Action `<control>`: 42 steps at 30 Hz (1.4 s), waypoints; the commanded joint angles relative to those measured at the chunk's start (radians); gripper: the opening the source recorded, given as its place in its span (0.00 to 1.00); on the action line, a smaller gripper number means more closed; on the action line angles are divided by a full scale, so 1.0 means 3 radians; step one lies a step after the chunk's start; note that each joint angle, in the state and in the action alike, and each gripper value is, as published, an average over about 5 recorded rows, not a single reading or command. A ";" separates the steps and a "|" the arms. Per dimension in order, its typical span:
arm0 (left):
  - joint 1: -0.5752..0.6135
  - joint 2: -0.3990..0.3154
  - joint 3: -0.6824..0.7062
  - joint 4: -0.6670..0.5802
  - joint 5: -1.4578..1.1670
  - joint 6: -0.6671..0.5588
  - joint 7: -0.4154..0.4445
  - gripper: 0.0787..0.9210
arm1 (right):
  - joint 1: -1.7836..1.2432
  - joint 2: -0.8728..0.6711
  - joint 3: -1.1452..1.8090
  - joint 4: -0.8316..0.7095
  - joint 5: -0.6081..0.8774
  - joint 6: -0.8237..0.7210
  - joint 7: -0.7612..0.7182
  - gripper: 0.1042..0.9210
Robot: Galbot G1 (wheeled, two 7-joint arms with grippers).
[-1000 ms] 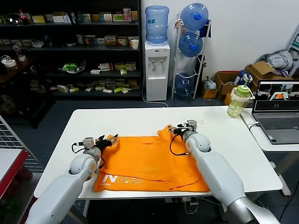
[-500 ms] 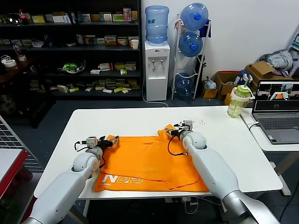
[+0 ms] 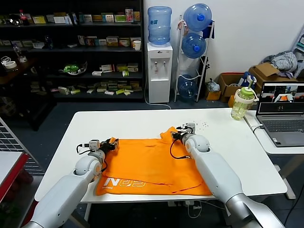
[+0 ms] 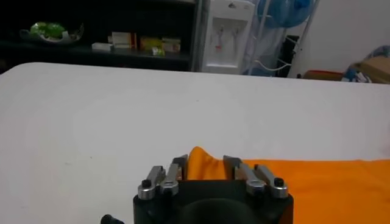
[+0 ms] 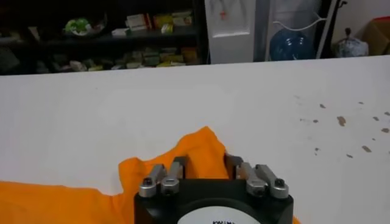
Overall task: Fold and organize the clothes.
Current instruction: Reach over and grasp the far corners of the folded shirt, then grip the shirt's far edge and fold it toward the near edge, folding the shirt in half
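The orange T-shirt (image 3: 147, 164) lies spread on the white table (image 3: 237, 142), with white lettering (image 3: 124, 182) along its near edge. My left gripper (image 3: 110, 144) is at the shirt's far left corner, its fingers closing on a raised peak of orange cloth (image 4: 201, 164). My right gripper (image 3: 175, 135) is at the far right corner, where a bunched peak of cloth (image 5: 195, 143) stands between its fingers. Both grippers sit low on the table. In the wrist views the left gripper (image 4: 204, 161) and the right gripper (image 5: 204, 159) each show cloth filling the gap.
A green-lidded bottle (image 3: 242, 102) and an open laptop (image 3: 283, 114) stand at the right, the laptop on a side table. Small brown specks (image 5: 341, 120) dot the table beyond the right gripper. A water dispenser (image 3: 159, 71) and shelves stand behind.
The shirt's far left corner has stayed in place as my left gripper came down to it. My right gripper has shifted slightly left.
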 commanded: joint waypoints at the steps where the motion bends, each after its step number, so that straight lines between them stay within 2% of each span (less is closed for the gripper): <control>1: -0.0002 -0.0007 0.0006 -0.0005 0.0010 -0.0004 -0.0010 0.41 | -0.0004 0.0004 -0.0010 -0.0003 0.0025 -0.0036 0.0004 0.35; 9: 0.0071 0.0015 -0.0056 -0.0134 0.0022 -0.0069 -0.0019 0.15 | -0.0089 -0.0046 0.0005 0.0197 0.0090 0.0125 -0.0001 0.07; 11: 0.0110 0.0037 -0.0077 -0.0215 0.0041 -0.0104 -0.0022 0.08 | -0.0128 -0.0079 0.0012 0.0313 0.0120 0.0176 0.0010 0.03; 14: 0.0196 0.0087 -0.0117 -0.0404 0.0062 -0.0131 -0.0035 0.02 | -0.0212 -0.0153 0.0036 0.0584 0.0187 0.0222 0.0062 0.02; 22: 0.0579 0.0324 -0.0219 -0.1090 0.0027 -0.0110 -0.0182 0.02 | -0.0538 -0.0477 0.0140 0.1391 0.0503 0.0060 0.0352 0.02; 31: 0.1130 0.0621 -0.0417 -0.1851 -0.0081 -0.0001 -0.0406 0.02 | -0.1212 -0.1117 0.0330 0.2443 0.1029 -0.0263 0.0734 0.02; 42: 0.1556 0.0813 -0.0499 -0.2238 -0.0112 0.0008 -0.0557 0.02 | -0.1895 -0.1591 0.0600 0.3192 0.1307 -0.0319 0.0942 0.02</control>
